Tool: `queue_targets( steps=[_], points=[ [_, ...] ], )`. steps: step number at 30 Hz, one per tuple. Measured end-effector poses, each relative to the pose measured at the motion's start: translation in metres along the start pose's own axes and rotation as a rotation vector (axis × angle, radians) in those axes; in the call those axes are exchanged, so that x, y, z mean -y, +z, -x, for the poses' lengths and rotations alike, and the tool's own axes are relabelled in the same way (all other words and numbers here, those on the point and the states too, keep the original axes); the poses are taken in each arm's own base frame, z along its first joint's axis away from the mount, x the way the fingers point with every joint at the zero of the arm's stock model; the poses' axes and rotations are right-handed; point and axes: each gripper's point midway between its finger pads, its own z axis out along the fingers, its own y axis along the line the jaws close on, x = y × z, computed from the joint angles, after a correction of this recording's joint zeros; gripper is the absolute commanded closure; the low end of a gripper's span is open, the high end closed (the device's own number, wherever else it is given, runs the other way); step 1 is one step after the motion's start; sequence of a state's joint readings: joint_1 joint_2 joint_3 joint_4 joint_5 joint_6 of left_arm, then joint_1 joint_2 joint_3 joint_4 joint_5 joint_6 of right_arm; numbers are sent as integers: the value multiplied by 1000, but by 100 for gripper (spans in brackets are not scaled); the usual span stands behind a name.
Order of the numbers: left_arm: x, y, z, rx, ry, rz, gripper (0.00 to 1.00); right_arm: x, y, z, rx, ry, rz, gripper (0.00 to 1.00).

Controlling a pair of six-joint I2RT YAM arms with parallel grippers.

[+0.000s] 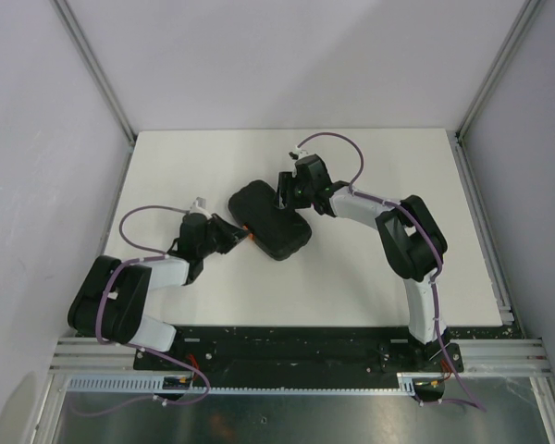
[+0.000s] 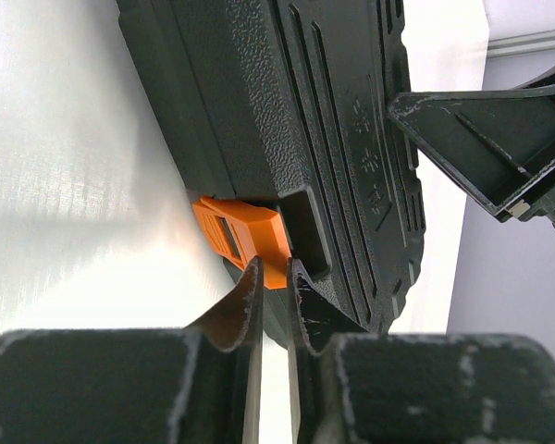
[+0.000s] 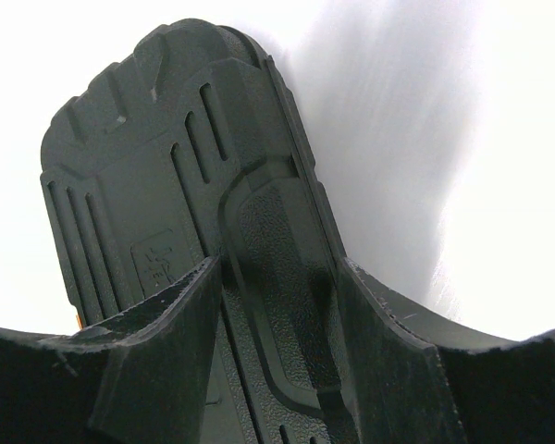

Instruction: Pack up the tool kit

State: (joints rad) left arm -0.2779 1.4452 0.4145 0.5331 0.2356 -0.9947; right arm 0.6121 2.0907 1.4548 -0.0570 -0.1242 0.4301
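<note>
- Left gripper (image 2: 276, 277): the jaws are narrow, with only a slit between them. The tip of the orange latch (image 2: 236, 231) sits in that slit. Both fingers (image 2: 245, 301) look to be touching it, so I log this as a pinch on the latch.
- The latch juts out from the seam on the near long side of the tool kit case (image 1: 270, 220), just above the table (image 1: 370, 268).
- The case is shut and lies flat on the white table, angled diagonally near the middle. It sits between the two grippers.
- I see no loose tools outside the case in any view.
- Right gripper (image 3: 279, 268): the jaws are spread about halfway. The tips are on the ribbed lid at the case's far side, one on each side of the raised textured panel (image 3: 273, 203).
- The inner faces sit right against the panel's edges. I cannot tell whether they clamp it or only rest on the lid.
- In the left wrist view, one finger of the right gripper shows at upper right, its tip against the lid's rim.
- From above, the left arm (image 1: 129, 296) reaches in from the near left corner.
- The right arm (image 1: 412, 240) bends in from the right, with a purple cable (image 1: 338, 139) looping over its wrist.
</note>
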Motion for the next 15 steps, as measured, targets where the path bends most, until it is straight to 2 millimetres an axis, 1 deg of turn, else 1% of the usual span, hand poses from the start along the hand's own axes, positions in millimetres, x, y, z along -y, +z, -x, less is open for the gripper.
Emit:
queue_targets(
  steps=[3, 5, 7, 10, 11, 13, 14, 15],
  points=[
    [0, 0, 0, -3, -1, 2, 100, 0, 0, 0, 0, 0, 0, 45],
    [0, -1, 0, -9, -3, 9, 81, 0, 0, 0, 0, 0, 0, 45],
    [0, -1, 0, -15, -5, 20, 64, 0, 0, 0, 0, 0, 0, 45],
    [-5, -1, -3, -28, -1, 44, 50, 0, 0, 0, 0, 3, 1, 45],
    [-8, -1, -5, -36, 0, 57, 47, 0, 0, 0, 0, 3, 1, 45],
    [-15, -1, -8, -50, -4, 84, 45, 0, 0, 0, -1, 3, 1, 45],
    [-18, 0, -9, -54, -4, 96, 48, 0, 0, 0, -1, 3, 1, 45],
    [-19, 1, -8, -55, -4, 106, 53, 0, 0, 0, -1, 4, 1, 45]
  ],
)
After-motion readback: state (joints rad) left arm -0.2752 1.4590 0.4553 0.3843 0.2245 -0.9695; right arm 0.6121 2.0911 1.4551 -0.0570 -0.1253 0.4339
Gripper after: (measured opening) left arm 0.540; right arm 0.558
